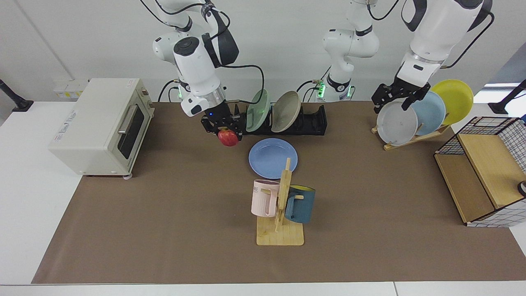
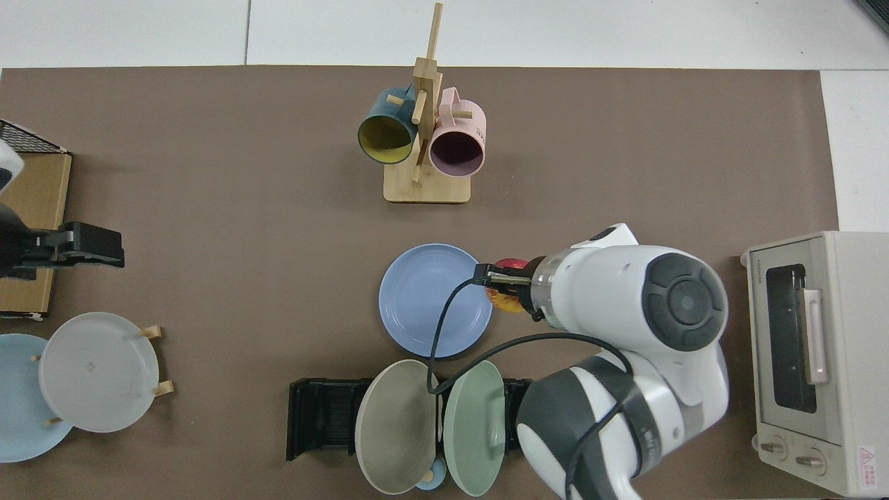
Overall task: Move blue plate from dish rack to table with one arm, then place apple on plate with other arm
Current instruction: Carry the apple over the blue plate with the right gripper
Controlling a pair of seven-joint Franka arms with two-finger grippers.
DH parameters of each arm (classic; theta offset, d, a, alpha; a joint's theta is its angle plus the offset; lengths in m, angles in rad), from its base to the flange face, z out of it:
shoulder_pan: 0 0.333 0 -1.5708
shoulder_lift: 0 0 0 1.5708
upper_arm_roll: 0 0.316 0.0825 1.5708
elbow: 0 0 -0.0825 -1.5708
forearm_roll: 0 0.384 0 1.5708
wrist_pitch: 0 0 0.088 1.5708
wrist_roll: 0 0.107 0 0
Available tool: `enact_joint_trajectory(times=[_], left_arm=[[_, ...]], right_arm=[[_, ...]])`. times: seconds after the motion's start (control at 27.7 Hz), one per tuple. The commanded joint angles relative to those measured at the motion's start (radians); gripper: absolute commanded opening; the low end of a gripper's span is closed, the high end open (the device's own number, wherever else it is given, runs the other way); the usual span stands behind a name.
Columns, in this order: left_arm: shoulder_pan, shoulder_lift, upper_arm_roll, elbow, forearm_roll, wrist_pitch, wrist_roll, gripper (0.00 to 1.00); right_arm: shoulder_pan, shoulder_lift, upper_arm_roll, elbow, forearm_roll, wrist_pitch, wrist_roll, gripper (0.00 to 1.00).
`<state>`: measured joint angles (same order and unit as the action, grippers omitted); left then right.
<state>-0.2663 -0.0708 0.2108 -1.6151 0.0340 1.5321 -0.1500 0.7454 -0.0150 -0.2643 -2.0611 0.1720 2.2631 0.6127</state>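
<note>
The right hand (image 1: 222, 128) grips the apple (image 1: 228, 137) in the air, just beside the blue plate (image 1: 272, 158). The plate lies flat on the brown surface (image 1: 164, 213) near the dish rack (image 1: 312, 121). The left hand (image 1: 397, 98) is open and empty, high up by the grey plate (image 1: 396, 123).

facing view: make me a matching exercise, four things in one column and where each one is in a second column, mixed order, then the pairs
Things:
1. apple
2. blue plate
3. sage-green plate
4. pink mug

Places:
A. standing on edge in the black dish rack
B. hanging on the wooden mug tree
C. held in the right gripper above the mat
D. lying flat on the brown mat of the table

Pairs: 1-C, 2-D, 3-A, 4-B
</note>
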Motion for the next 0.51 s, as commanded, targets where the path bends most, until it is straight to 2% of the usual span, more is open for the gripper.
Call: enact_joint_trajectory(times=[0.0, 0.07, 0.18, 0.25, 0.33, 0.47], left_arm=[[0.113, 0.023, -0.092, 0.098, 0.024, -0.079, 0.029, 1.00], [0.175, 0.029, -0.172, 0.122, 0.026, -0.101, 0.026, 1.00], [0.312, 0.032, -0.321, 0.130, 0.026, -0.095, 0.021, 1.00], [0.392, 0.034, -0.390, 0.124, 0.015, -0.078, 0.021, 1.00], [0.414, 0.039, -0.415, 0.107, 0.004, -0.058, 0.020, 1.00], [0.411, 0.029, -0.401, 0.069, 0.003, -0.049, 0.030, 1.00]], right_arm=[[0.077, 0.137, -0.006, 0.137, -0.068, -0.023, 0.113, 0.00], [0.104, 0.179, -0.006, 0.159, -0.066, -0.023, 0.116, 0.00], [0.143, 0.240, -0.007, 0.180, -0.066, -0.017, 0.127, 0.00], [0.161, 0.286, -0.009, 0.194, -0.066, -0.013, 0.137, 0.00], [0.178, 0.326, -0.009, 0.202, -0.068, -0.008, 0.142, 0.00], [0.187, 0.362, -0.006, 0.190, -0.072, 0.015, 0.136, 0.00]])
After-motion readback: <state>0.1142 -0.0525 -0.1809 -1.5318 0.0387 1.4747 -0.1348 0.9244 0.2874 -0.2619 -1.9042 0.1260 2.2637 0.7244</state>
